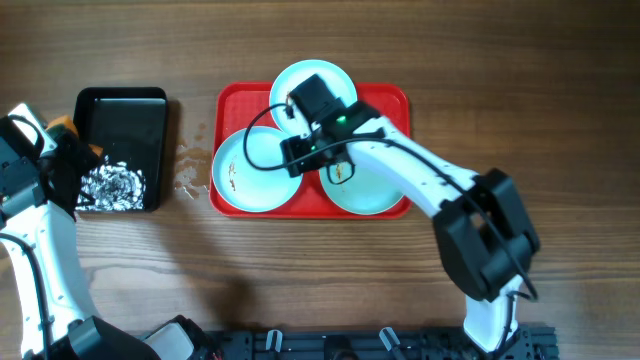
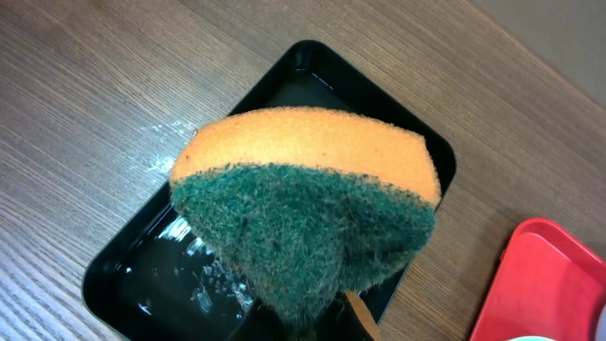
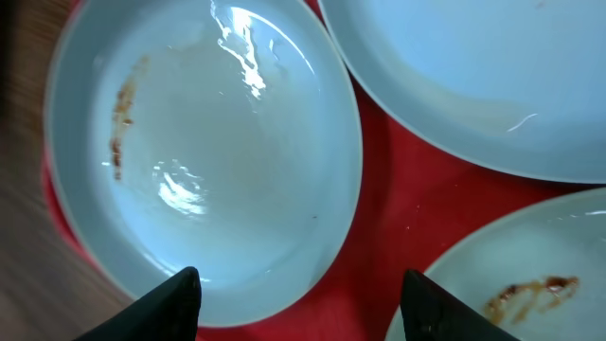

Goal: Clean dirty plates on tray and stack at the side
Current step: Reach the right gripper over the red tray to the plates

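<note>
Three pale blue plates lie on the red tray (image 1: 390,100): one at the back (image 1: 300,80), one front left (image 1: 250,172) with a brown smear, one front right (image 1: 375,185) with a smear. My right gripper (image 1: 300,152) is open above the tray's middle, over the front-left plate's edge. In the right wrist view its fingers (image 3: 298,303) are over that plate's rim (image 3: 204,161) and the edge of another smeared plate. My left gripper (image 1: 62,150) is shut on an orange and green sponge (image 2: 303,208) over the black tray (image 1: 120,120).
The black tray (image 2: 284,104) holds water that glints (image 1: 112,186) at its front. Water drops (image 1: 190,170) lie on the wooden table between the two trays. The red tray's corner (image 2: 540,284) shows in the left wrist view.
</note>
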`<move>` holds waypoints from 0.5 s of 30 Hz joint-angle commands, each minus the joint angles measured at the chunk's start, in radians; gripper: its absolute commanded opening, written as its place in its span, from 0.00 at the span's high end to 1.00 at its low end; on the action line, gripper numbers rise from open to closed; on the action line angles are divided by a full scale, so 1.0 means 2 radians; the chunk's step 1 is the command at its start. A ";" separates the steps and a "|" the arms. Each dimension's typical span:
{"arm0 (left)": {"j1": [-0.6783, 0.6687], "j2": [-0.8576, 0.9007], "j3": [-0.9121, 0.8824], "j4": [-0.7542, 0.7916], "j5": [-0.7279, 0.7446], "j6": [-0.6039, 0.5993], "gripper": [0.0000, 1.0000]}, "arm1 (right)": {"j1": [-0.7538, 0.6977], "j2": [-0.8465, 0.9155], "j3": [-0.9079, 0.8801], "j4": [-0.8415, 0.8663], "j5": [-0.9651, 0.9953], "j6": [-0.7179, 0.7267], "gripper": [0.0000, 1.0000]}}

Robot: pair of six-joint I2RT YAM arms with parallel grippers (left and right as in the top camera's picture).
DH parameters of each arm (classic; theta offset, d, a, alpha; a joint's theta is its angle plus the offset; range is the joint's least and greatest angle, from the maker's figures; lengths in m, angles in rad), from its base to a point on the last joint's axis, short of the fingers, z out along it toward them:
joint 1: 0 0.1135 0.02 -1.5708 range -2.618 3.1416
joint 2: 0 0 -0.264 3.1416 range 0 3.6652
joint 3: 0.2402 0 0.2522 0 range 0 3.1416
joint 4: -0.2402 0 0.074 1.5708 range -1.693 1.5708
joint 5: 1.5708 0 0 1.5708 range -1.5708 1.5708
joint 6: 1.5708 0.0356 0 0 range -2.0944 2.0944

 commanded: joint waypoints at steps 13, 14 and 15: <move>0.002 0.002 0.000 0.000 0.025 0.008 0.96 | 0.002 0.062 0.003 0.049 0.042 0.023 0.77; 0.002 0.002 0.000 0.002 0.055 0.008 0.96 | 0.002 0.062 0.001 0.049 0.042 0.023 0.83; 0.002 0.002 0.000 0.004 0.086 0.008 0.96 | 0.002 0.063 -0.001 0.049 0.042 0.024 0.89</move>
